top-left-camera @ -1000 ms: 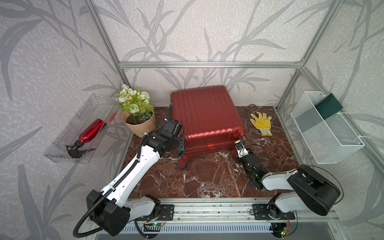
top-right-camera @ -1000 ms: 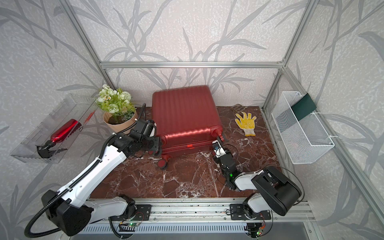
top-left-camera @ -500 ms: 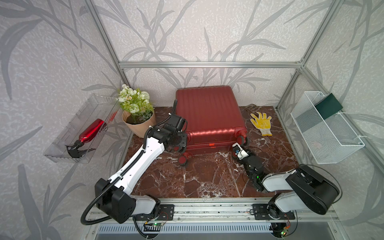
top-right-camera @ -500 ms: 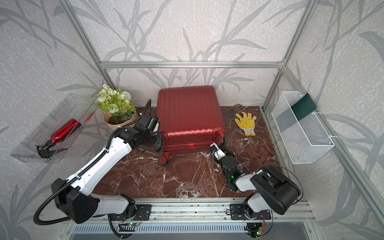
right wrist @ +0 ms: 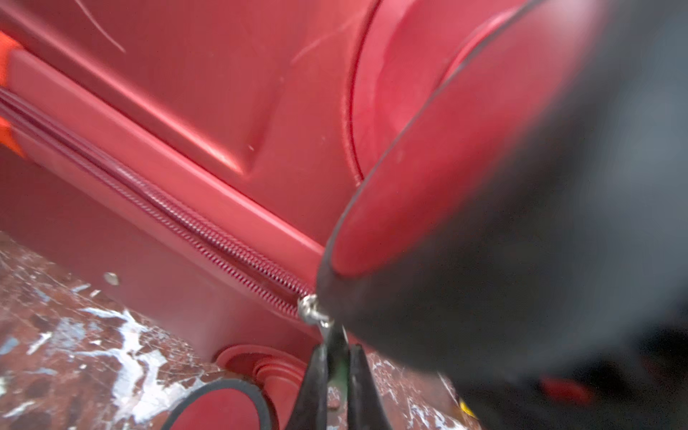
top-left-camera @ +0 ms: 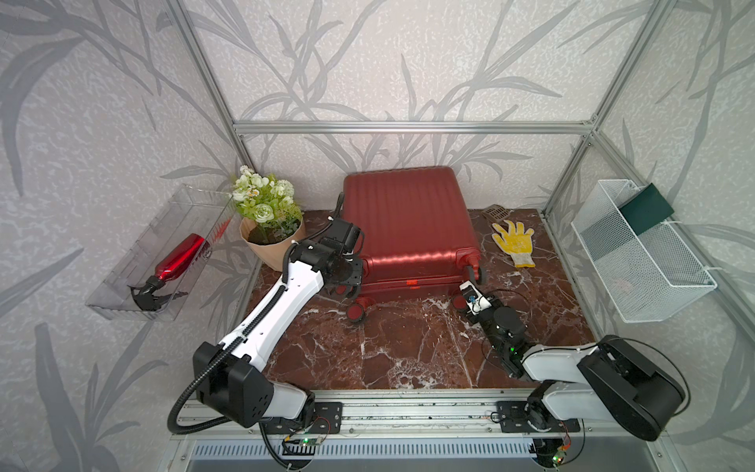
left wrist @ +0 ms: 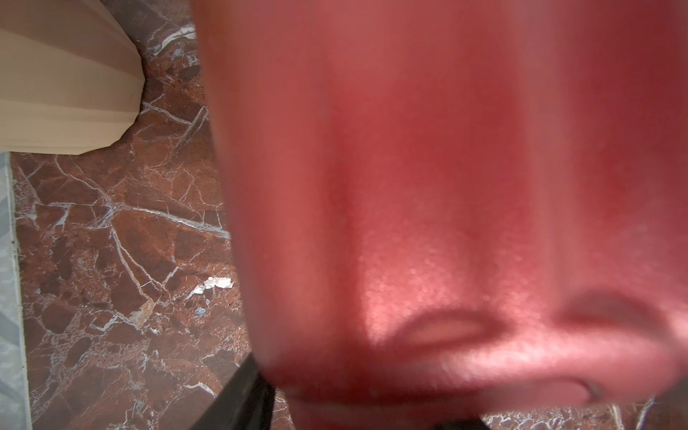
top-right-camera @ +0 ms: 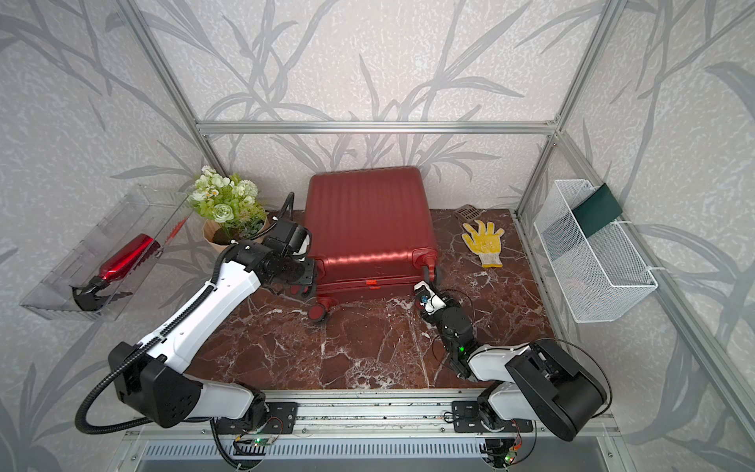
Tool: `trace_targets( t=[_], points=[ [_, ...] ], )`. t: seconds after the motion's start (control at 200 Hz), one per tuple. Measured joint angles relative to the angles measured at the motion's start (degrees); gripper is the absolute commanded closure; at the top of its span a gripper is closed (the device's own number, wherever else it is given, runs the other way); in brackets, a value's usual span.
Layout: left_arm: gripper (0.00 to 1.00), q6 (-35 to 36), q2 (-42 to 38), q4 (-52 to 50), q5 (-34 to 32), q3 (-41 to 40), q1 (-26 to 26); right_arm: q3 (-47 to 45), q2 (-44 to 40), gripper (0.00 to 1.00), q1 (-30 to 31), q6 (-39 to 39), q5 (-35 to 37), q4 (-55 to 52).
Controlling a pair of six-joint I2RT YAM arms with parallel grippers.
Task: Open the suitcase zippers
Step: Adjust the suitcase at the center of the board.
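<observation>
The dark-red ribbed suitcase (top-left-camera: pixel 408 220) (top-right-camera: pixel 367 220) lies flat at the back middle of the marble table, wheels toward me. My left gripper (top-left-camera: pixel 347 278) (top-right-camera: pixel 302 278) clamps its front left corner. In the left wrist view the blurred red shell (left wrist: pixel 409 186) covers most of the picture. My right gripper (top-left-camera: pixel 465 288) (top-right-camera: pixel 418 288) (right wrist: pixel 335 357) sits at the front right corner beside a wheel (right wrist: pixel 521 223). It is shut on the thin pull hanging from the silver slider (right wrist: pixel 312 309) of the zipper track (right wrist: pixel 186 219).
A potted flower (top-left-camera: pixel 271 245) stands just left of the left gripper. A yellow glove (top-left-camera: pixel 512 243) lies right of the suitcase. A white wire basket (top-left-camera: pixel 637 261) hangs on the right wall. A clear tray (top-left-camera: pixel 122 286) with a red bottle (top-left-camera: pixel 179 257) hangs on the left wall.
The left arm has swung the suitcase round so it sits squarer to me and a little further right. The right gripper has stayed shut on the pull at the front right corner.
</observation>
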Motion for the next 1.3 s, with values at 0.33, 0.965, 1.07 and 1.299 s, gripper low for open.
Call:
trace_targets(
  t=[0.33,0.965,1.07,1.299],
  points=[
    [1.00,0.3,3.5,4.1,-2.2,2.4,1.9,0.3,-6.6,1.00,-7.0,9.4,-3.3,11.8],
    [0.32,-0.1,-3.4,5.6,-17.5,12.0,-12.3,19.9,-5.8,0.94,-14.0,20.4,4.5,-15.6],
    [0.32,-1.4,-3.1,6.4,-16.9,12.8,-15.7,22.9,-4.1,0.99,-15.0,21.9,-3.0,-20.8],
    [0.30,-4.9,0.4,6.3,-12.9,13.7,-20.0,23.1,-2.7,1.00,-15.1,25.6,-20.2,-27.9]
  ],
)
